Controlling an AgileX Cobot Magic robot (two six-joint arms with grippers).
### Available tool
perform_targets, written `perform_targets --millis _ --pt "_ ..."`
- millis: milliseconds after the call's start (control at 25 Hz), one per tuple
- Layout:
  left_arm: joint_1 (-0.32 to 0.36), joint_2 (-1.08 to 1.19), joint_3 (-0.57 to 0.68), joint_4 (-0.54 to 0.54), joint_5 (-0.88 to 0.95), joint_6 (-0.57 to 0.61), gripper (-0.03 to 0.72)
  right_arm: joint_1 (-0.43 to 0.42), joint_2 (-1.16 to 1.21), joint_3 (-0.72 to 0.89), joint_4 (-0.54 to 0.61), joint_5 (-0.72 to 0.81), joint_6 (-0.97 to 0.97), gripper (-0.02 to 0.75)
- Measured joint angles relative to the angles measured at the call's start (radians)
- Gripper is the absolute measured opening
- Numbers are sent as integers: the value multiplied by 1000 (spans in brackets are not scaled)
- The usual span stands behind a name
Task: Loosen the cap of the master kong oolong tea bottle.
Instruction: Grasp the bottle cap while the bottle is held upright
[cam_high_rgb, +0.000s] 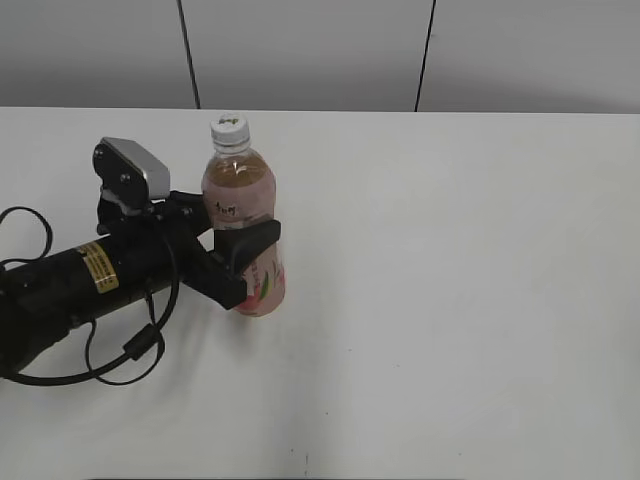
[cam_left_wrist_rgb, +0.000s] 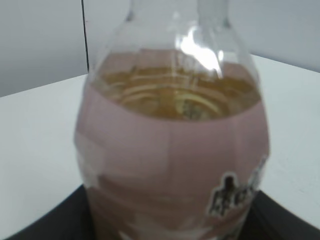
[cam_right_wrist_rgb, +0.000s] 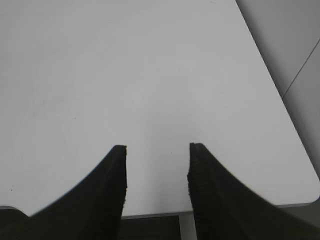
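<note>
Black left gripper (cam_high_rgb: 245, 262) jaws are clamping the tall clear plastic tea bottle (cam_high_rgb: 243, 215), its small white screw cap (cam_high_rgb: 229, 127) on, standing on the white desk (cam_high_rgb: 450, 250); right gripper (cam_right_wrist_rgb: 157, 150) jaws are hanging apart, holding nothing.

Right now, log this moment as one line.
left fingers: shut on bottle | cap: on, untouched | right fingers: open, over bare table

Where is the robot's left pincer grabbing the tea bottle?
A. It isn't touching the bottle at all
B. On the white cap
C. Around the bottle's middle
C: in the exterior view the left pincer clamps around the middle of the tea bottle, while the cap on top stands free.
</note>
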Motion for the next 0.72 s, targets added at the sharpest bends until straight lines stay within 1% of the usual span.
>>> perform_targets --millis 240,440,600,720 --pt "0 0 -1 29 0 3 394 0 0 0 3 0 0 315" --pt "2 0 -4 77 1 5 394 0 21 -5 15 -18 -7 315" --pt "2 0 -5 99 1 5 394 0 204 -34 32 -46 -36 315" --pt "2 0 -7 114 1 5 394 0 385 -70 73 -73 -61 315"
